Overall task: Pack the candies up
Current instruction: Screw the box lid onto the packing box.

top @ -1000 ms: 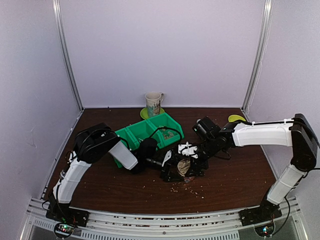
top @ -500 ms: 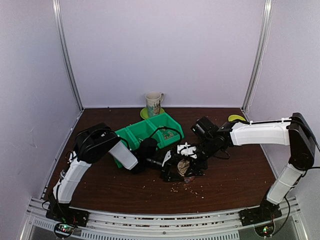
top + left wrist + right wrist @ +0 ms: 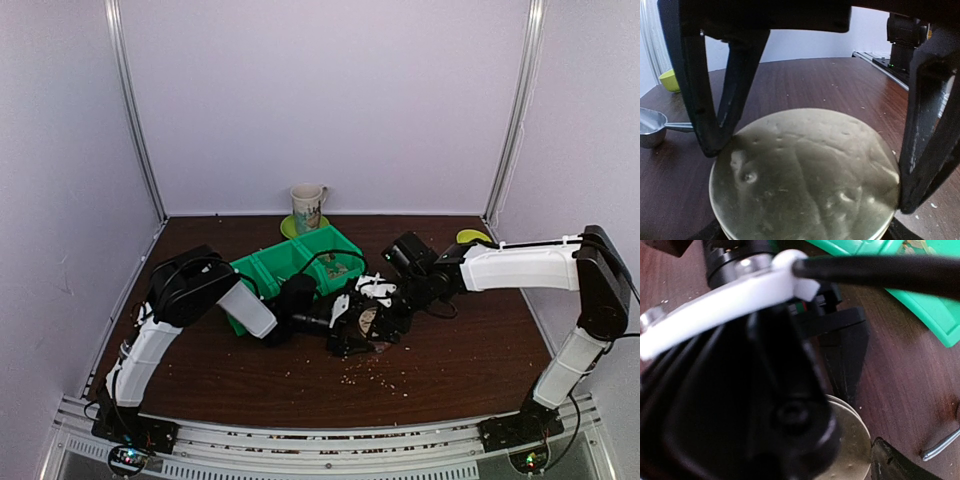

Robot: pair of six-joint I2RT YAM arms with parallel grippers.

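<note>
A jar with a round tan lid [image 3: 366, 321] sits mid-table between both grippers. My left gripper [image 3: 348, 326] is shut on the jar from the left; in the left wrist view its fingers are mostly hidden under the lid [image 3: 805, 175]. My right gripper [image 3: 378, 312] comes from the right, and its two dark fingers [image 3: 715, 135] press on opposite edges of the lid. The right wrist view is mostly blocked by the left gripper's body, with part of the lid [image 3: 852, 445] showing. Tiny loose candies [image 3: 378, 372] lie scattered on the table in front of the jar.
A green bin [image 3: 300, 262] with some small pieces in it stands behind the jar [image 3: 920, 295]. A mug [image 3: 307, 206] on a green saucer is at the back wall. A yellow-green bowl [image 3: 472, 237] sits back right. A metal scoop [image 3: 651, 128] lies beside the jar.
Both grippers and the jar have shifted a little toward the back of the table. More of the scattered candies show in front of them.
</note>
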